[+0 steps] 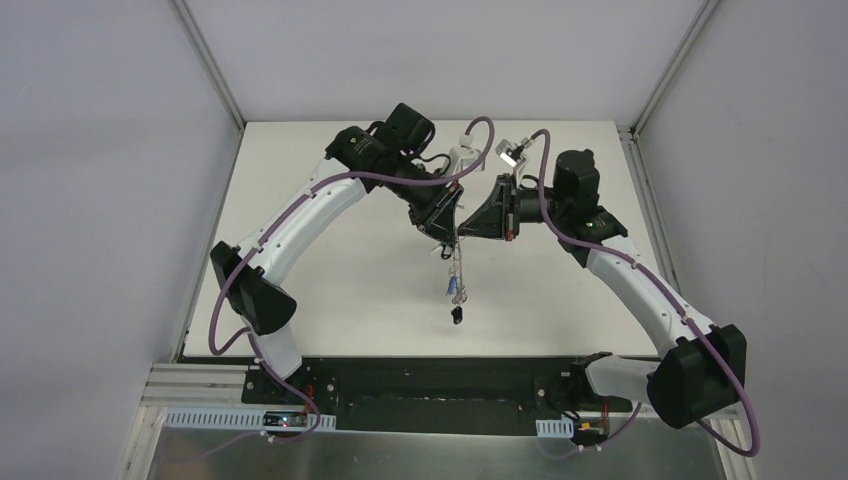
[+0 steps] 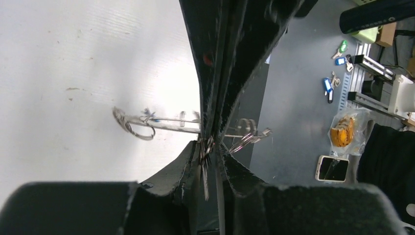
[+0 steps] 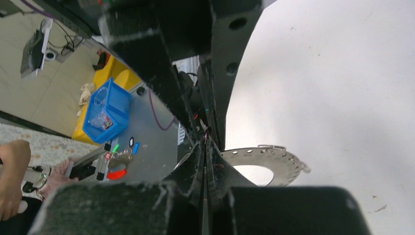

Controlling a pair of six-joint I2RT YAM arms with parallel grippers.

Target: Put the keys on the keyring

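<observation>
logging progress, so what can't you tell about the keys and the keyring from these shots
- Right wrist: the right gripper covers the near part of the keyring.
- Left wrist: what the left gripper pinches is blurred; key or wire loop, cannot tell.
- Top external: the keys are too small to count; whether they hang on the keyring is unclear.

The left claw [image 1: 447,222] and right claw [image 1: 478,222] meet over mid-bench [image 1: 330,290]. The keyring [image 1: 458,258] sits between them, with the keys [image 1: 455,292] on its near side.
</observation>
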